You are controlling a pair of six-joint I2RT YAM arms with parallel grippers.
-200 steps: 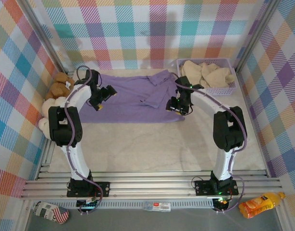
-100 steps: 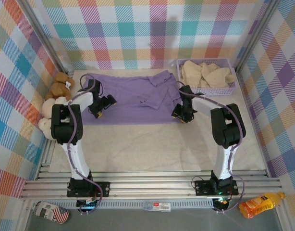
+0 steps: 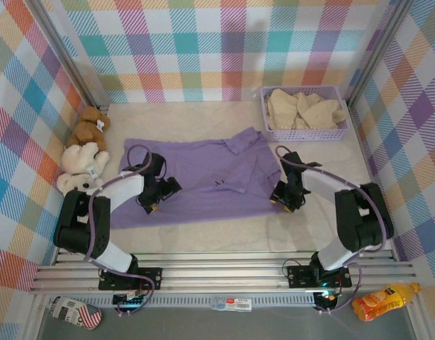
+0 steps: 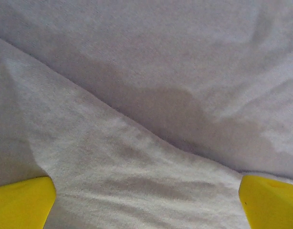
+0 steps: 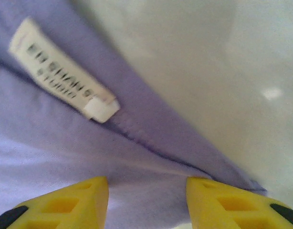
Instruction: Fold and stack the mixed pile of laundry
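Top external view, entry:

- The left gripper (image 3: 163, 193) is low on the lower-left part of the lavender-purple collared cloth shirt (image 3: 210, 177).
- The right gripper (image 3: 283, 199) sits at the shirt's right-hand edge.
- The shirt is spread flat in the middle of the frame on the cream table top (image 3: 224, 234), collar toward the upper right.
- The crumpled cream-beige cloth garment (image 3: 302, 108) is in the lavender plastic mesh basket (image 3: 307, 134), upper right. It is not yet folded or stacked.

Left wrist view: the left gripper (image 4: 146, 202) has its jaws at full spread. The yellow fingertips (image 4: 22, 200) sit in the bottom corners, with shirt fabric across the whole gap. A soft ridge runs diagonally through the frame.

Right wrist view: the right gripper (image 5: 146, 198) has its jaws about half apart, straddling the shirt's hem. Flat cloth lies between them and no clamp is visible. A white sewn-in label (image 5: 60, 67) is at upper left, with bare table at upper right.

Risks, my judgement:

1. The right jaws are very near the hem line. If they close slightly off, the edge slips out and only one side lifts.
2. The left jaws over flat cloth may close on nothing. At the ridge they may catch two layers and drag a pleat into the fold.
3. Unequal grips would skew the fold and rumple the shirt.
4. The left arm lies low near the cream teddy bear (image 3: 79, 168) and brown teddy bear (image 3: 88, 126) at the left of the frame. A wide sweep could knock them.
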